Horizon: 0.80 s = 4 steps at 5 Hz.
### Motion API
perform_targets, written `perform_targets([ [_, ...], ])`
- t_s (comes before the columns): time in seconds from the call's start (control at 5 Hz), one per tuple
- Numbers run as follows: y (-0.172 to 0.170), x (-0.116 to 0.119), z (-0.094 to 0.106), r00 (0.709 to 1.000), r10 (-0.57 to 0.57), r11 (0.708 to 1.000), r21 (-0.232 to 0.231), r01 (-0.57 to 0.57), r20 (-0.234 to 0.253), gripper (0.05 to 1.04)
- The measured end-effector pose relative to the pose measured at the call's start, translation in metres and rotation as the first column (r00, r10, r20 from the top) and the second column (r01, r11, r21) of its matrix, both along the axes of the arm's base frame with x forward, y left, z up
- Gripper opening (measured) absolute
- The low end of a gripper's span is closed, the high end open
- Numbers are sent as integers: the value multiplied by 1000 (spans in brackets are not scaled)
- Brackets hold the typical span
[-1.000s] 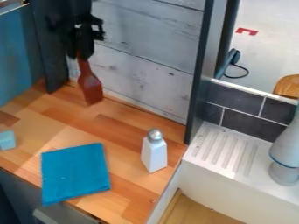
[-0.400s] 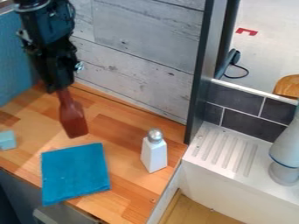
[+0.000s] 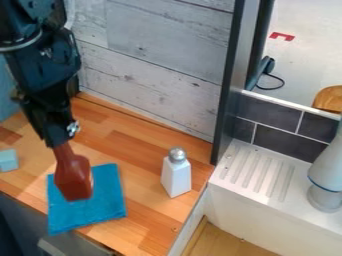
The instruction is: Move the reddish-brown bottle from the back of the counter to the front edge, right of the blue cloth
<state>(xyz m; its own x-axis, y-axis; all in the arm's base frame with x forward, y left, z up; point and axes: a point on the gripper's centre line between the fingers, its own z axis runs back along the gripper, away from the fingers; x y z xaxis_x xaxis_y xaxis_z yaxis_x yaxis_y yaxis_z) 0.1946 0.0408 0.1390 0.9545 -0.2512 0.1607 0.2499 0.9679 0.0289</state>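
The black gripper (image 3: 59, 141) hung at the left of the frame, clamped on the neck of a red-brown bottle (image 3: 73, 179). The bottle hung down, its body over the blue cloth (image 3: 105, 206) at the lower left; whether they touched could not be told. A white shaker with a silver cap (image 3: 176, 176) stood right of the cloth on the wooden counter (image 3: 143, 142), and a light-blue block (image 3: 8, 160) lay at the left edge.
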Motion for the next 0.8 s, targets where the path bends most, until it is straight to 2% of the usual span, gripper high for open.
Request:
perform_targets([
  [0.2,-10,3,-19,998,-34,999,-3,34,-59,312],
  [0.4,-24,9,-38,991,-87,996,16,89,-101,312],
  [0.8,-53,17,-60,970,-192,979,35,199,-149,312],
])
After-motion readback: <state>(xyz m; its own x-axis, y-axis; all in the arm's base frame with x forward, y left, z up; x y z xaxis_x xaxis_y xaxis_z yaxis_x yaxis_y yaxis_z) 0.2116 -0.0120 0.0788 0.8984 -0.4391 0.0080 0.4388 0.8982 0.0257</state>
